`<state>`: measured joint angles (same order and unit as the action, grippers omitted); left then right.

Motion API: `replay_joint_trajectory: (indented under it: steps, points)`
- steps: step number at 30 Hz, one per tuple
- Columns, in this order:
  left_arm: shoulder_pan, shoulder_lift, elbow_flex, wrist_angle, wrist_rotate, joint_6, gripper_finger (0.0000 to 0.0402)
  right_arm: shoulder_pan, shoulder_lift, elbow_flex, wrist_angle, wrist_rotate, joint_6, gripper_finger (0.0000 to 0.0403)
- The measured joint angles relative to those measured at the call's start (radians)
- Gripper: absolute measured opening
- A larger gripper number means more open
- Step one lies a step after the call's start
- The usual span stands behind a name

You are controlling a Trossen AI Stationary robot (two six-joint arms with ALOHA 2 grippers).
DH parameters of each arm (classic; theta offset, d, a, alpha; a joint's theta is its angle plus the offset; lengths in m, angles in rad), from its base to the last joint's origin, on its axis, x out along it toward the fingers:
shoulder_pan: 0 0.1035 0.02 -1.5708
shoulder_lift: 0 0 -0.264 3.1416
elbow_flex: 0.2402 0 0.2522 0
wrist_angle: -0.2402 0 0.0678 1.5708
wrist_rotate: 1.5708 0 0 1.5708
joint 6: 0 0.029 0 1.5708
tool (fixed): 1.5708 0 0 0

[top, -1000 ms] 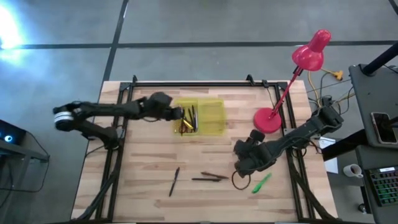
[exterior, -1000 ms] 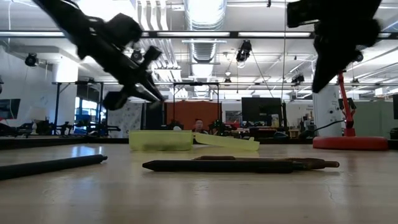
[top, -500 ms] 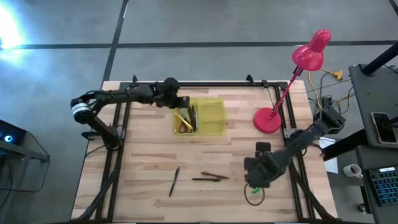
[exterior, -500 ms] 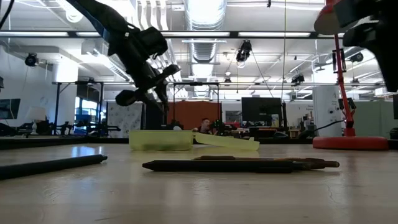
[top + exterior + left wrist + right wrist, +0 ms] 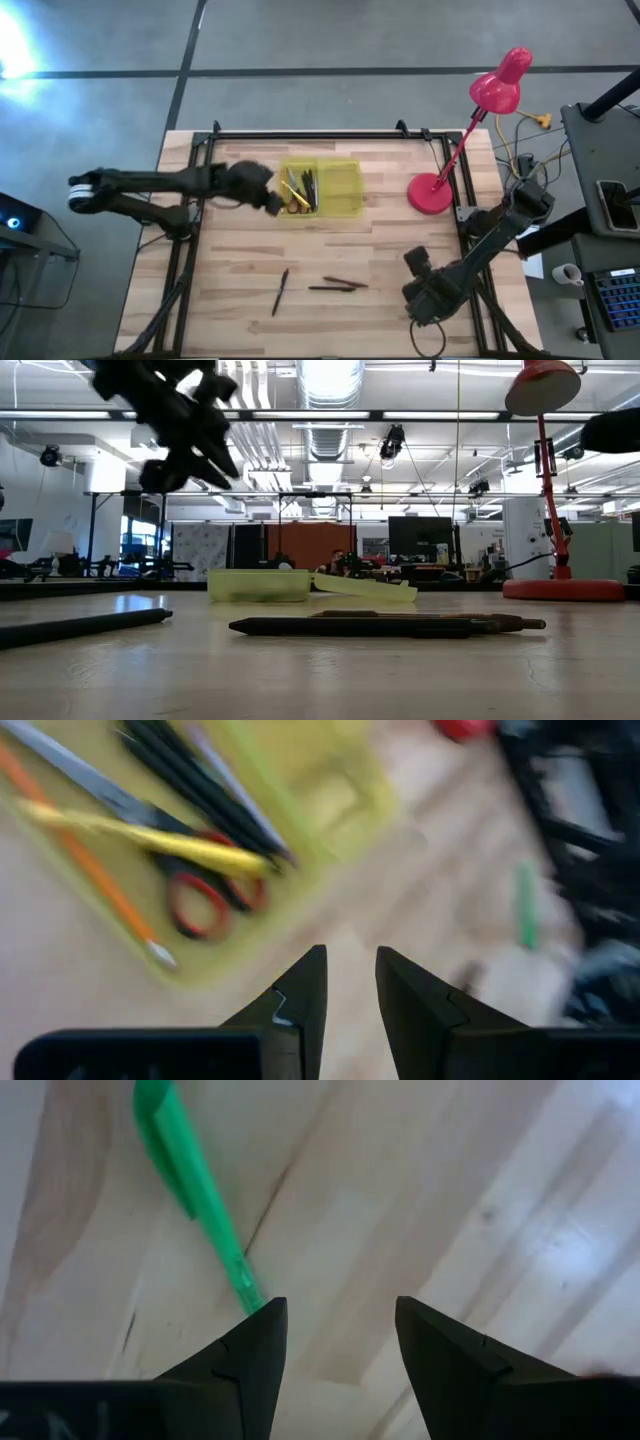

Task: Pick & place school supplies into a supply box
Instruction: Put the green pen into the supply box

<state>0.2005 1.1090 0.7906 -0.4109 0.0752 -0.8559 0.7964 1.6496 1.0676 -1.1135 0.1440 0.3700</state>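
The yellow-green supply box point(image 5: 335, 190) lies open on the table's far middle. It holds red-handled scissors point(image 5: 205, 905), a yellow marker point(image 5: 150, 835), dark pens point(image 5: 195, 780) and an orange pencil point(image 5: 95, 870). My left gripper point(image 5: 268, 197) hovers at the box's left edge, open by a narrow gap point(image 5: 350, 970). My right gripper point(image 5: 425, 297) is open point(image 5: 335, 1315) above the green marker point(image 5: 190, 1190), which lies flat on the wood and is hidden under that arm in the high view. Dark pens point(image 5: 335, 285) and one more point(image 5: 280, 291) lie near the table's near edge. My right gripper stands with one fingertip point(image 5: 262, 1320) right at the green marker's end point(image 5: 245, 1290). The finger covers that end, so I cannot tell whether it touches. My left gripper touches nothing.
A pink desk lamp stands with its round base point(image 5: 430, 194) right of the box, its shade point(image 5: 500, 85) beyond the far edge. A dark frame rail point(image 5: 320, 133) runs along the far edge. Bare wood point(image 5: 230, 260) lies between the box and the loose pens.
My left gripper rose from over the box toward the far edge, then swung back toward the table's left and now sits beside the box's left edge. My right gripper travelled toward the near edge and rightward until it covered the green marker. The loose pens stayed put.
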Motion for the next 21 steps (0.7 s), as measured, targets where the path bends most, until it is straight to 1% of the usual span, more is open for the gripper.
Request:
replay_joint_trajectory:
  steps: [4,7,10,12,15,18,21]
  points:
    - [-0.126,-0.136,-0.113,0.099,-0.021,-0.113,0.0073,0.011,0.043,0.0,0.023,-0.063,-0.007,0.018]
    - [-0.189,-0.219,-0.209,0.211,-0.063,-0.227,0.0073,0.013,0.073,-0.004,0.111,-0.136,-0.007,0.018]
    - [-0.217,-0.279,-0.297,0.314,-0.078,-0.304,0.0073,0.021,0.107,-0.016,0.245,-0.179,-0.006,0.018]
    - [-0.222,-0.308,-0.348,0.358,-0.08,-0.346,0.0073,0.029,0.134,-0.026,0.315,-0.178,-0.006,0.018]
    - [-0.223,-0.344,-0.407,0.394,-0.081,-0.411,0.0073,0.031,0.173,-0.037,0.333,-0.17,0.0,0.0178]
    - [-0.224,-0.367,-0.444,0.42,-0.081,-0.449,0.0073,0.02,0.2,-0.046,0.332,-0.166,0.036,0.0154]
    - [-0.229,-0.376,-0.453,0.424,-0.081,-0.463,0.0073,-0.001,0.2,-0.062,0.348,-0.163,0.021,0.0098]
